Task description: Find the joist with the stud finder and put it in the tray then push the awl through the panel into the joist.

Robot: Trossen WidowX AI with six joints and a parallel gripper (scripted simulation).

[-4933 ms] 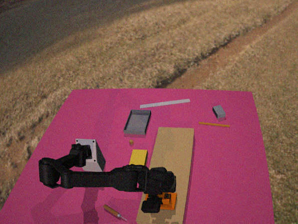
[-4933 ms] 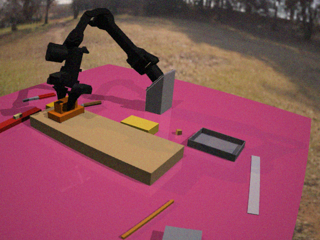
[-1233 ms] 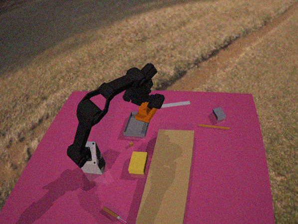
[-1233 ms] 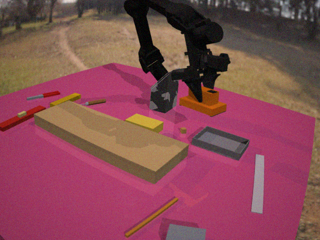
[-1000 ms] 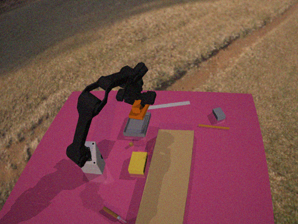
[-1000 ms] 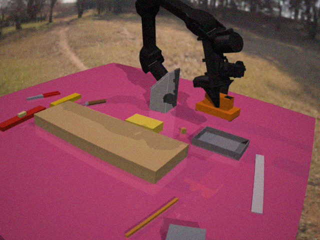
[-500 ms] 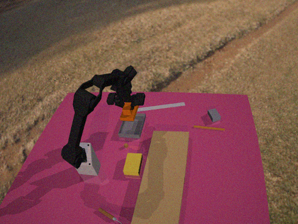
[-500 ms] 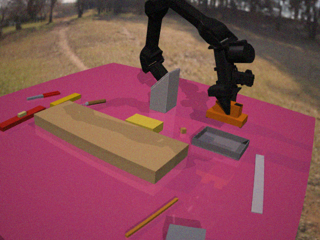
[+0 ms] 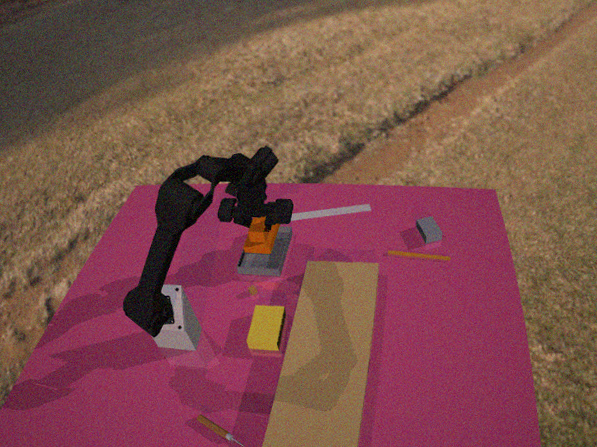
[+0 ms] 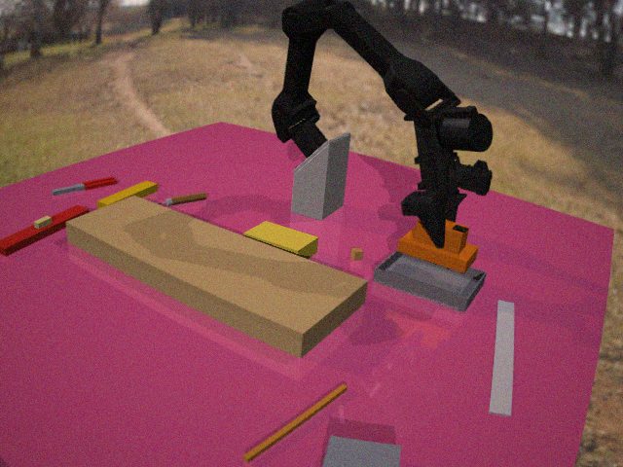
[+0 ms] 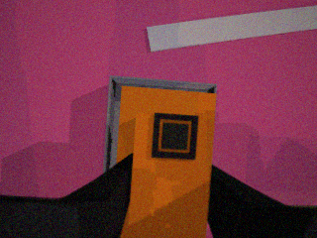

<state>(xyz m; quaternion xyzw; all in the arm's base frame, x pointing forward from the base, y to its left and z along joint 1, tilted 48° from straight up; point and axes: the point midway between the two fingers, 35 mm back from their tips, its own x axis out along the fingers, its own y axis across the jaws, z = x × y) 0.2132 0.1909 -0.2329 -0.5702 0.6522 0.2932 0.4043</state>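
Note:
The orange stud finder [image 9: 258, 243] [image 10: 457, 242] [image 11: 165, 101] is upright between the fingers of my gripper [image 9: 263, 224] [image 10: 442, 236] [image 11: 164, 161], which is shut on it. It is over the grey tray [image 9: 260, 271] [image 10: 420, 294] [image 11: 163, 81], covering its rear part in the exterior view. Its base looks slightly above the rim; any contact is hidden. The awl [image 9: 213, 427] [image 10: 188, 198], with a brown handle and thin metal tip, lies on the table beside the panel's long side, near the end far from the tray. The tan floor panel [image 9: 314, 429] [image 10: 175, 271] shows no hole that I can make out.
A yellow block [image 9: 266, 327] [image 10: 281, 236] and small brown cube [image 9: 252, 289] [image 10: 356, 253] lie between arm base and panel. A pale strip [image 9: 335, 211] [image 10: 501, 356] [image 11: 223, 30] lies near the tray. An orange stick [image 9: 419, 256] [image 10: 297, 422], grey block [image 9: 428, 229] [image 10: 361, 452] and red bar [image 10: 54, 226] lie farther out.

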